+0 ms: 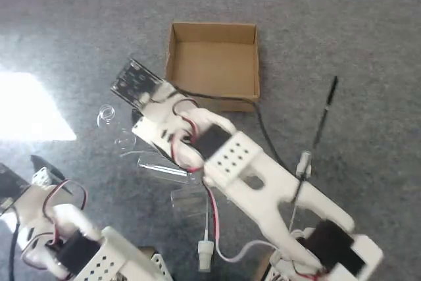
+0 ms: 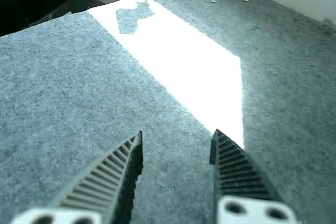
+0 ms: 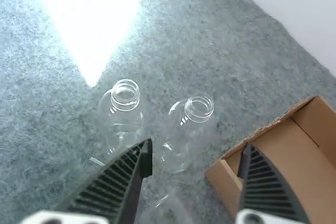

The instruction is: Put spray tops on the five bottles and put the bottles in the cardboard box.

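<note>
1. Clear plastic bottles (image 3: 123, 114), two of them, are standing upright and uncapped just beside the cardboard box (image 1: 214, 64), off its left wall in the high view.
2. They are looking light, thin-walled and slick. They are probably denting under a hard squeeze and tipping easily, so gripping mid-body or just under the neck is seeming safest.
3. Right gripper (image 3: 197, 150) is hanging partly open, grasping nothing, above these two, with the bottle nearer the box sitting roughly between its fingers.
4. Lying bottles (image 1: 161, 166) are resting farther from the box, partly under the right arm.
5. Spray tops (image 1: 302, 162) are lying loose, well apart from the uprights, off the box's other side. Their thin tubes are looking bendy, so taking them by the head is the better bet.
6. Left gripper (image 2: 177, 137) is hovering spread and empty over bare grey felt (image 2: 63, 77), far from the box.
</note>
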You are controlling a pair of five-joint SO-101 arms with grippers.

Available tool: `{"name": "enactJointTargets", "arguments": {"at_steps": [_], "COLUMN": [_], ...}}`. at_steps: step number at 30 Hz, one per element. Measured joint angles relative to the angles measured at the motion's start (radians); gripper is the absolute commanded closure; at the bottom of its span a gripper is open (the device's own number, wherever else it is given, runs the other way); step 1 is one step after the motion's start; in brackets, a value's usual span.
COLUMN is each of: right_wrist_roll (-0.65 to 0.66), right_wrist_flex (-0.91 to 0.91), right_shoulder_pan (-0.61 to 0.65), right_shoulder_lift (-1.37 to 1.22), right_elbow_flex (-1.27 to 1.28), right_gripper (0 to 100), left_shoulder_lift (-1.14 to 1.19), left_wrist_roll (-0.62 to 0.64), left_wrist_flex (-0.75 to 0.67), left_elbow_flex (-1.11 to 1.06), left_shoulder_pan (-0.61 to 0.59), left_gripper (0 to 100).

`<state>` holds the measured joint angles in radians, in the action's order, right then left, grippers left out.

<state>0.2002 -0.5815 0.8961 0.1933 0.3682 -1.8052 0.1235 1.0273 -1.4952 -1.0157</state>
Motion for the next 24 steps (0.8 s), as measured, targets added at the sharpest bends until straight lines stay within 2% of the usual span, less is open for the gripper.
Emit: {"name": "enactJointTargets", "arguments": {"at_steps": [8,11,24], "right_wrist_roll": [-0.002,-0.048,-0.083], "right_wrist_flex": [-0.135,-0.167,-0.176], "right_shoulder_pan": [-0.002,-0.002,-0.002], "right_shoulder_lift": [-0.216,-0.287,-0.450], "right_elbow_flex": [-0.264,-0.345,-0.470], "right_gripper": [74.7,74.7,74.7], "left_shoulder_lift": [0.000,0.000,0.000], "left_wrist_roll": [0.000,0.000,0.000], "left_wrist_flex": [0.000,0.000,0.000], "left_elbow_flex": [0.000,0.000,0.000], "left_shoulder_pan": [0.000,0.000,0.000], "left_gripper": [80,80,80]}}
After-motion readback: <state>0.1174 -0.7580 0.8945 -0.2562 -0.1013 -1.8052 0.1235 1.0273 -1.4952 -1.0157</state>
